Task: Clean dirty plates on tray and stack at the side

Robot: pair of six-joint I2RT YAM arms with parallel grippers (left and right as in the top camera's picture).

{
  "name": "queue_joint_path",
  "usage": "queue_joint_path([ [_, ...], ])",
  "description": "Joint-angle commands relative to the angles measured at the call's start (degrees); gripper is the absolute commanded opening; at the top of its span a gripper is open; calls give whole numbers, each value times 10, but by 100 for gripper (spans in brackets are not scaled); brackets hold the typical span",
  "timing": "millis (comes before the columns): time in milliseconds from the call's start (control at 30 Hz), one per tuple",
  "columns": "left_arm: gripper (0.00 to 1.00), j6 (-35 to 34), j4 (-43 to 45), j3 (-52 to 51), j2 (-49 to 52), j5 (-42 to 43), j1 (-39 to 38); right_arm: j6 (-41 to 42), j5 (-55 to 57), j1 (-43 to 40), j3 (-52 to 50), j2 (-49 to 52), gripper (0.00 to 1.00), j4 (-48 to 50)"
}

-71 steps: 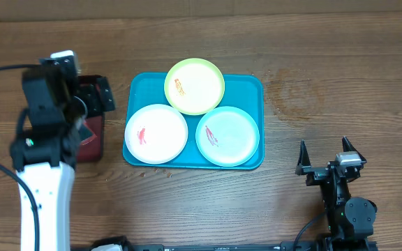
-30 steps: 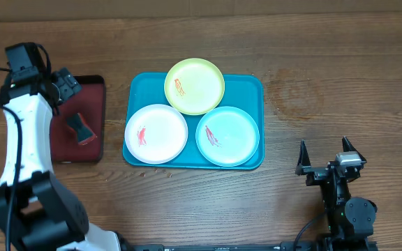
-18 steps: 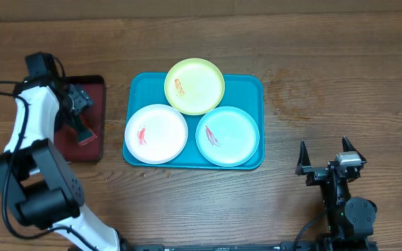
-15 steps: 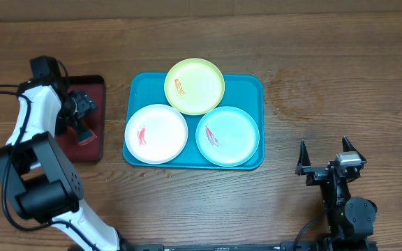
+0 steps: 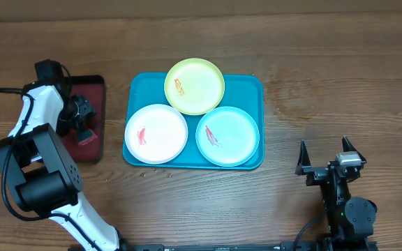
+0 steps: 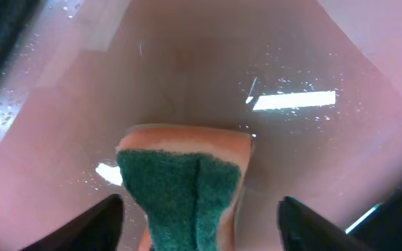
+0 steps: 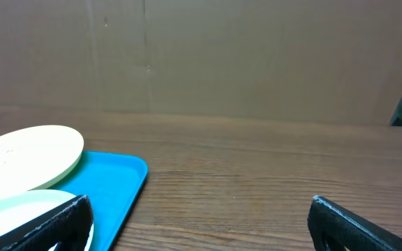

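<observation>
Three dirty plates with red smears lie on the turquoise tray: a yellow-green one at the back, a white one front left, a mint one front right. My left gripper hangs low over a sponge in the dark red tray. In the left wrist view the sponge, green scouring side up, sits between the fingers of the open gripper, with a gap on each side. My right gripper rests open and empty, right of the tray.
The dark red, black-rimmed tray lies left of the turquoise one; its wet floor glistens. From the right wrist, the turquoise tray's corner, the yellow-green plate and a brown wall behind the table show.
My left arm has swung in over the dark red tray and come down on the sponge, its jaws narrowing around it. The right arm and the plates have not moved.
</observation>
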Motion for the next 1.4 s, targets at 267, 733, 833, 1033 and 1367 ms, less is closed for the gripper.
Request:
queue_joint_path([
  [267, 65, -7, 7, -2, 8, -13, 7, 0, -3, -1, -6, -7, 100, 3],
  [733, 64, -7, 47, -41, 8, -5, 18, 0, -3, -1, -6, -7, 100, 3],
  [833, 59, -7, 54, -43, 8, -5, 23, 0, -3, -1, -6, -7, 100, 3],
  [1033, 6, -8, 45, -43, 8, 0, 25, 0, -3, -1, -6, -7, 100, 3],
  [1367, 100, -7, -34, -43, 8, 21, 25, 0, -3, -1, -6, -7, 100, 3],
])
